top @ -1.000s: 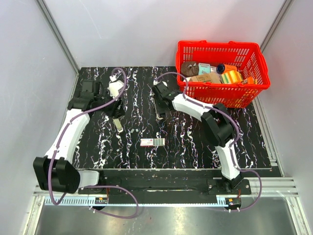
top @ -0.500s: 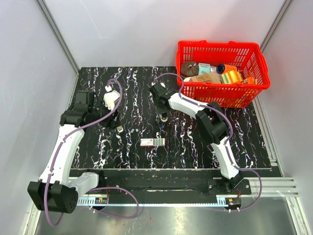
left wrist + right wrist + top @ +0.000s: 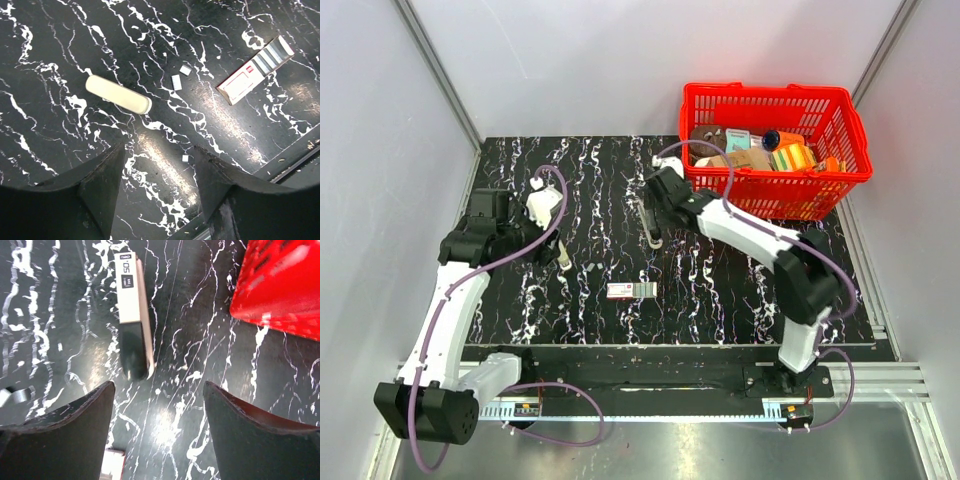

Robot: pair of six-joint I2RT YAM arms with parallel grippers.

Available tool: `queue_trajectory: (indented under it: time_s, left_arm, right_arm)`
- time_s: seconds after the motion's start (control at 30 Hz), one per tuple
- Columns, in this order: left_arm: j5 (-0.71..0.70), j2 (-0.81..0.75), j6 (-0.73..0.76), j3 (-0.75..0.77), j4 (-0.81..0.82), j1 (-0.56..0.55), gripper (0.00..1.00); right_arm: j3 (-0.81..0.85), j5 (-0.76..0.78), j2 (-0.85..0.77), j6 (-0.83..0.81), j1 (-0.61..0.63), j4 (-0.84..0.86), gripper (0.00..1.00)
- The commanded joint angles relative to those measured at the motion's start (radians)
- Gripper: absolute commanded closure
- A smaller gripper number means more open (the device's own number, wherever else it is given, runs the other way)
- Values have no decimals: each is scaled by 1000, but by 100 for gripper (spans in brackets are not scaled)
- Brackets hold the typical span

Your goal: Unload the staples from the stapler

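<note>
Stapler: the stapler (image 3: 134, 315) lies flat on the tabletop (image 3: 720, 290), near the middle and toward 12 o'clock. Its silver top arm points away from the right wrist camera and its black end is nearer. Nothing touches it.
Right end effector: the right end effector (image 3: 157, 387) is spread wide with nothing between its fingers. The stapler sits just beyond the tips at about 11 o'clock.
Left end effector: the left end effector (image 3: 157, 150) is partly open and grips nothing. It hangs over the tabletop's 9 o'clock side.
Cream bar: the cream bar (image 3: 118, 94) lies on the tabletop at 11 o'clock from the left fingertips, apart from them.
Small pale bits: the small pale bits (image 3: 176, 82) are scattered between the cream bar and the box.
Red-and-white box: the red-and-white box (image 3: 255, 70) lies flat at 6 o'clock from the stapler in the top view, well apart from it.
Red basket: the red basket (image 3: 775, 195) stands at the tabletop's 1 o'clock corner and holds assorted packages.
</note>
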Motion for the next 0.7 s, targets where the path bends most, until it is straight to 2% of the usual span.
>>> queue_trajectory:
  time_s: [0.0,0.1,0.23,0.67]
  left_arm:
    - [-78,-33,8,4,-1,5,38]
    - [-111,-40,1,6,-3,8,38]
    - [-143,-47,-21,4,-19,7,38]
    - [-256,-129,-24,-40,-46,11,38]
  right_arm:
    - [-152,55,-188,116,75,149,24]
    - [-203,53,-182,146,152,193,24]
    - [-206,21,-92,141,229,262,24]
    - [-34,-3,119,70,298,370,25]
